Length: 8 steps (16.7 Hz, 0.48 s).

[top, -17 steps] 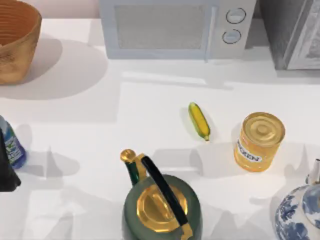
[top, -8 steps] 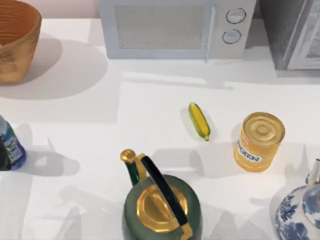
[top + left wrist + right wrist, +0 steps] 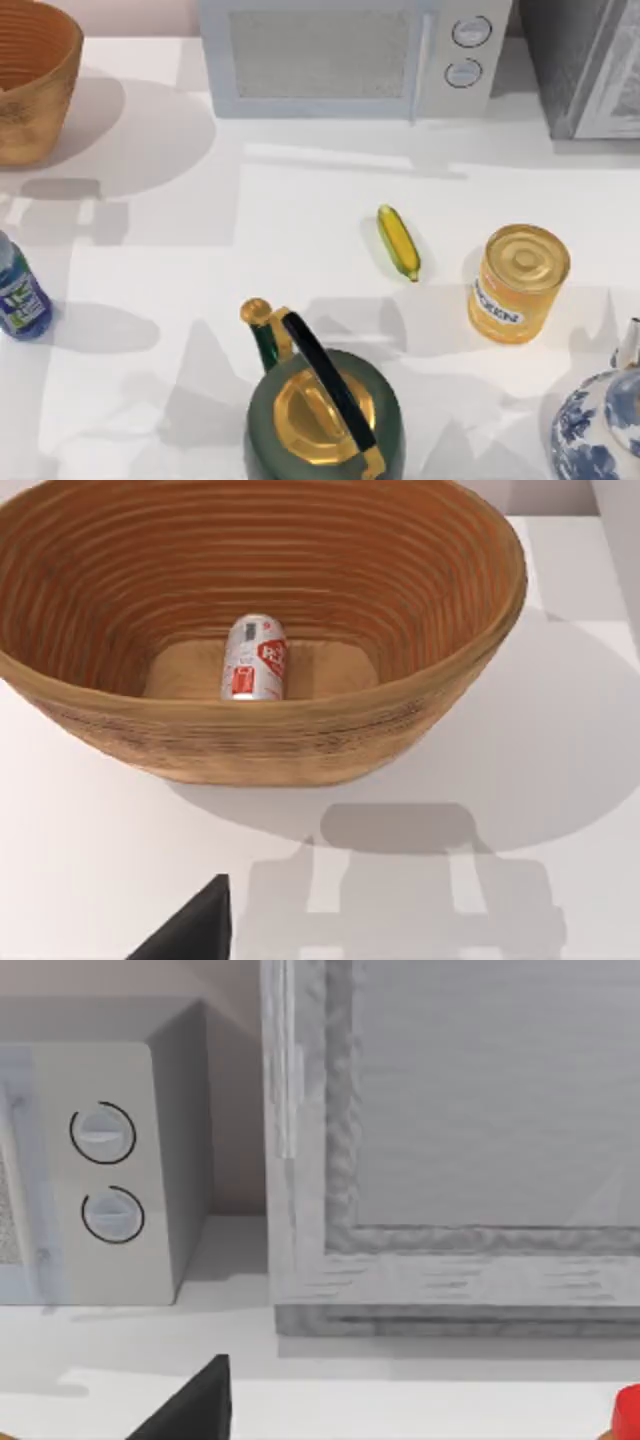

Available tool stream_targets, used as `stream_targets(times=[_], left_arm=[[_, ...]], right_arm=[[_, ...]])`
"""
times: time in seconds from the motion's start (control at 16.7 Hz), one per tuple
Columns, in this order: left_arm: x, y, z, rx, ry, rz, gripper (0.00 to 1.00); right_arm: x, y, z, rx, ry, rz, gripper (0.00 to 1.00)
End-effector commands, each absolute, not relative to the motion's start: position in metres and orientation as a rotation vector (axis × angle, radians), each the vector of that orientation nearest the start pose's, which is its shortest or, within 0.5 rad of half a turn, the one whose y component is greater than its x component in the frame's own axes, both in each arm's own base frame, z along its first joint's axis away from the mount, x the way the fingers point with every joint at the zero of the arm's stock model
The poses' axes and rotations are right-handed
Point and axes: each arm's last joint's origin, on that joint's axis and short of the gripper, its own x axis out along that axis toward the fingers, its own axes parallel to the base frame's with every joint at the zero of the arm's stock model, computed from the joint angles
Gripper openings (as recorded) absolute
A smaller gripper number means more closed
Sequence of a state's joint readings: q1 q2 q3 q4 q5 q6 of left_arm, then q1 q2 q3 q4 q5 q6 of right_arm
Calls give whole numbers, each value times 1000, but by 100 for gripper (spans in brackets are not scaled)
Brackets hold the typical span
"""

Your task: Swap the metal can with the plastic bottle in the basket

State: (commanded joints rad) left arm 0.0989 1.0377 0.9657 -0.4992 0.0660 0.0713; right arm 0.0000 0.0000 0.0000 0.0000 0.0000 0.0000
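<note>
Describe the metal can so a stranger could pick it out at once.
Start at the big wicker basket in the far left corner of the table. The metal can lies on its side on the basket's floor. It is small and white with red label marks, unlike the larger golden-yellow can standing near the table's right side.

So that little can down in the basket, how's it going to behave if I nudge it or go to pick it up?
The metal can lies on its side on the floor of the basket, so a nudge would probably roll it until the ribbed wall stops it. It looks small and likely light. Its smooth round body may slip unless the gripper closes across it.
</note>
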Motion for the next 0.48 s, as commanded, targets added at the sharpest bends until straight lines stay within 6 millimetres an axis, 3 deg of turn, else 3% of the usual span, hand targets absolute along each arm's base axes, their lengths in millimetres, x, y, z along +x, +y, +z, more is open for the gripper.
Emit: stream_targets(times=[0.24, 0.48], left_arm=[[309, 42, 335, 9, 762, 10, 100], [396, 66, 315, -4, 947, -3, 100]], right_arm=[[106, -1, 160, 0, 0, 0, 100], [106, -1, 160, 0, 0, 0, 100]])
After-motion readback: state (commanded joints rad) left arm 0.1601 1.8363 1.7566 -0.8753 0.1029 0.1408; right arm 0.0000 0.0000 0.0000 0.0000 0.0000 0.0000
